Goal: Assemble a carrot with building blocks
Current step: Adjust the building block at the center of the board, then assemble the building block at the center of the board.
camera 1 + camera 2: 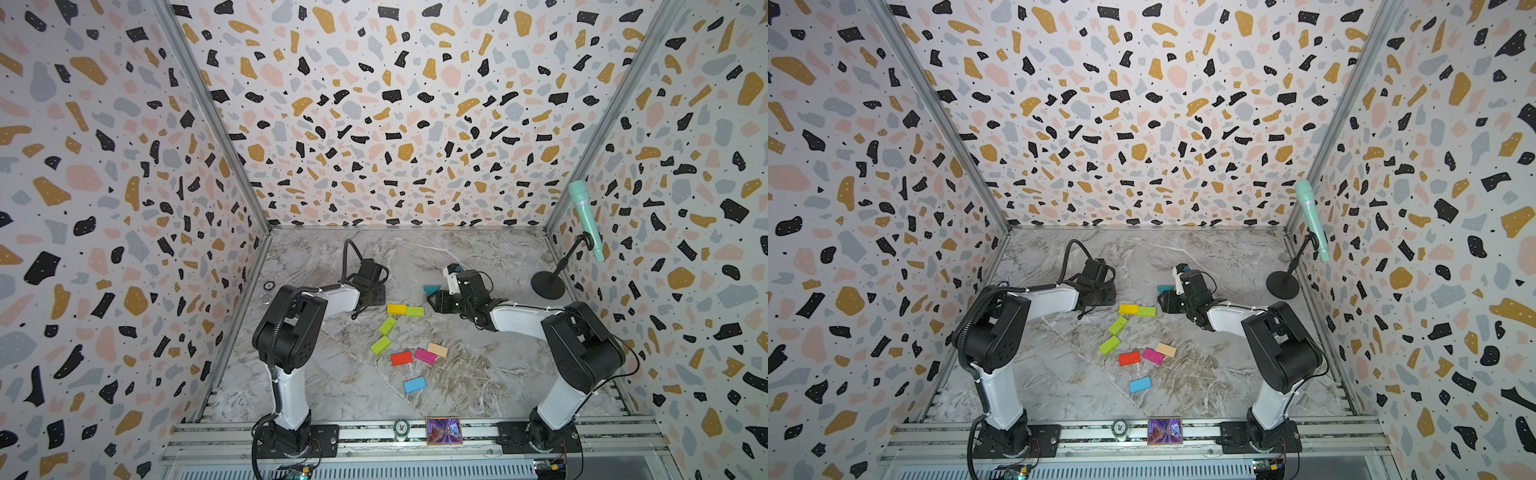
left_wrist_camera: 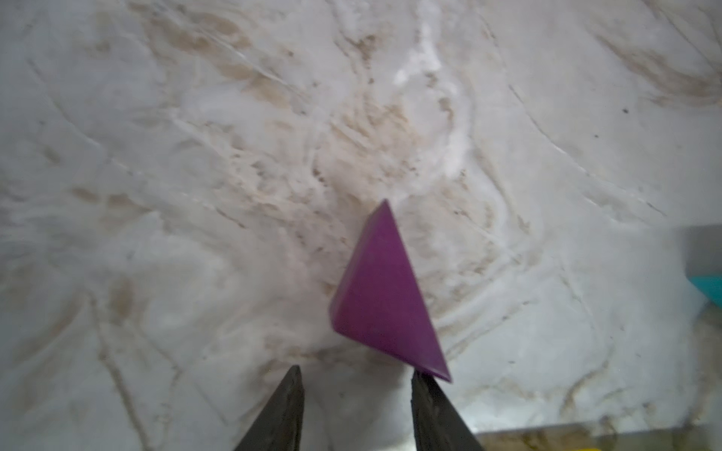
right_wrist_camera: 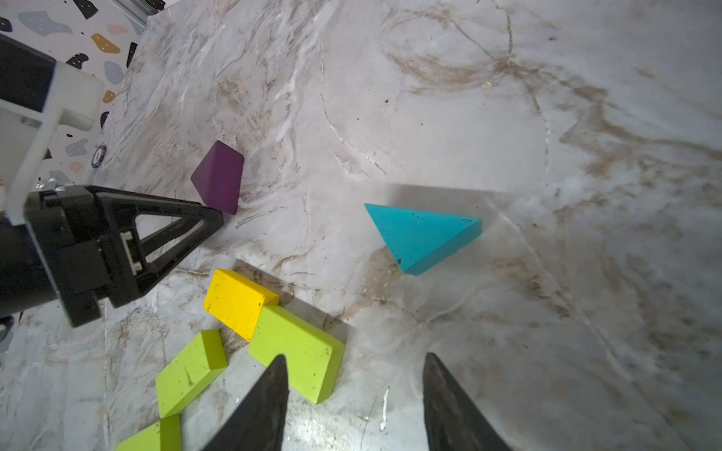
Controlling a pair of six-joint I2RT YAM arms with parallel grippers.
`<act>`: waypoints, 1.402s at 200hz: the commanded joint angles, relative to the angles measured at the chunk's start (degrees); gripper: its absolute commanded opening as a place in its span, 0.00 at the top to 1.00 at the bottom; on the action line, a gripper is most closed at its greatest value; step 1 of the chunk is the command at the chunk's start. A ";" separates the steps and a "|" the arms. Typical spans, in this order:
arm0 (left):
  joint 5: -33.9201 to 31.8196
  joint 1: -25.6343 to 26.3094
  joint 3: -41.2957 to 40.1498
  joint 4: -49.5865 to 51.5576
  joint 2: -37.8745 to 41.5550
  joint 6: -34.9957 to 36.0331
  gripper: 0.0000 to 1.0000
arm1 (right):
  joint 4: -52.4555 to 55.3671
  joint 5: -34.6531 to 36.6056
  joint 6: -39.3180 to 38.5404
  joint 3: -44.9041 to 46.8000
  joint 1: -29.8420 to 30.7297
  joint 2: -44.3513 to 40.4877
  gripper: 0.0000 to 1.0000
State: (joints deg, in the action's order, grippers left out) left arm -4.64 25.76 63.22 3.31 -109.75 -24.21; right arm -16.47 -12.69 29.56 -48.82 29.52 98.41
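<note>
Leaf-triangle step: left gripper (image 2: 355, 406) fingers (image 2: 433, 414) apart, empty, at purple triangle (image 2: 383, 296); right gripper (image 3: 355, 359) same, short of teal triangle (image 3: 422, 234); next needs centring, then closing

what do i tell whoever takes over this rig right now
Left pincer: open, empty, one tip at a corner of the purple triangle.
Right pincer: open, empty, hovering short of the teal triangle.
Blocks: yellow and one lime lie side by side, touching. Second lime, third lime, red, magenta, tan and blue lie scattered.
Done: at most that first pair.
Left: nearly the whole carrot, both triangles included.
</note>
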 commanded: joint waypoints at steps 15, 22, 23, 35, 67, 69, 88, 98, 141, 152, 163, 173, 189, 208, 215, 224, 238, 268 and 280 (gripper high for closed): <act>0.43 0.88 -0.71 -1.68 4.83 -1.90 0.55 | 0.21 -0.53 0.34 0.61 -0.09 -0.85 0.44; -0.01 0.87 -0.99 -1.59 6.39 -1.76 0.55 | 0.21 -0.92 0.26 0.57 -0.14 -0.98 0.44; -0.10 0.87 -1.08 -1.53 6.57 -1.74 0.55 | 0.17 -0.97 0.20 0.57 -0.06 -0.96 0.44; -1.98 0.80 -1.50 -1.26 9.44 -1.56 0.55 | -0.02 -1.28 -0.26 0.41 0.21 -1.16 0.44; -4.42 -0.19 2.36 3.03 10.05 0.59 0.59 | 0.40 -1.27 -2.04 -2.26 2.32 -0.28 0.45; -4.48 -0.27 2.74 3.33 9.73 0.70 0.59 | 0.59 -1.28 -2.13 -2.70 2.51 0.07 0.45; -5.16 -1.58 5.76 4.88 6.26 0.54 0.63 | 0.93 -1.64 -2.15 -5.81 3.51 2.17 0.47; -5.48 -2.51 6.04 4.15 4.89 -0.28 0.66 | 0.63 -1.80 -1.95 -7.44 3.95 3.55 0.47; -5.02 -5.14 6.49 0.50 -0.25 -1.19 0.72 | -0.79 -4.33 -0.63 -15.72 5.05 12.45 0.53; -4.86 -5.11 6.91 0.19 -1.25 -0.86 0.72 | -0.85 -4.93 -0.38 -17.90 5.20 14.50 0.54; -4.56 -5.16 7.05 -0.22 -1.89 -0.70 0.72 | -0.85 -5.16 -0.16 -19.96 5.33 16.56 0.56; -4.18 -5.16 7.52 0.11 -2.46 -0.30 0.72 | -0.76 -5.61 0.12 -21.63 5.37 18.21 0.57; -3.22 -5.13 7.25 -0.05 -3.16 0.29 0.72 | -0.71 -6.27 0.49 -23.95 5.47 20.65 0.58; -1.72 -5.16 6.85 -0.41 -3.70 0.83 0.72 | -0.49 -7.16 0.97 -26.57 5.54 23.30 0.58; -1.44 -5.07 6.63 -0.48 -3.79 0.83 0.72 | -0.44 -7.42 1.03 -27.34 5.58 24.09 0.58; -0.80 -5.04 6.39 -0.80 -3.76 0.87 0.72 | -0.31 -7.75 1.11 -28.40 5.63 25.15 0.58; 0.19 -4.95 5.92 -1.28 -3.71 0.65 0.72 | -0.05 -8.18 1.20 -29.91 5.68 26.45 0.58; 1.03 -4.71 5.44 -1.60 -3.71 0.48 0.73 | 0.69 -8.58 1.20 -32.53 5.86 28.80 0.58; 1.54 -4.52 5.39 -1.83 -3.69 0.54 0.73 | 0.89 -8.71 1.20 -33.23 5.86 29.43 0.58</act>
State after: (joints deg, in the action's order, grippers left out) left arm -4.91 20.58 69.01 3.22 -113.40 -24.40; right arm -17.12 -20.38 30.46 -79.57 34.98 126.91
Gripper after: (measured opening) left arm 0.275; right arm 0.425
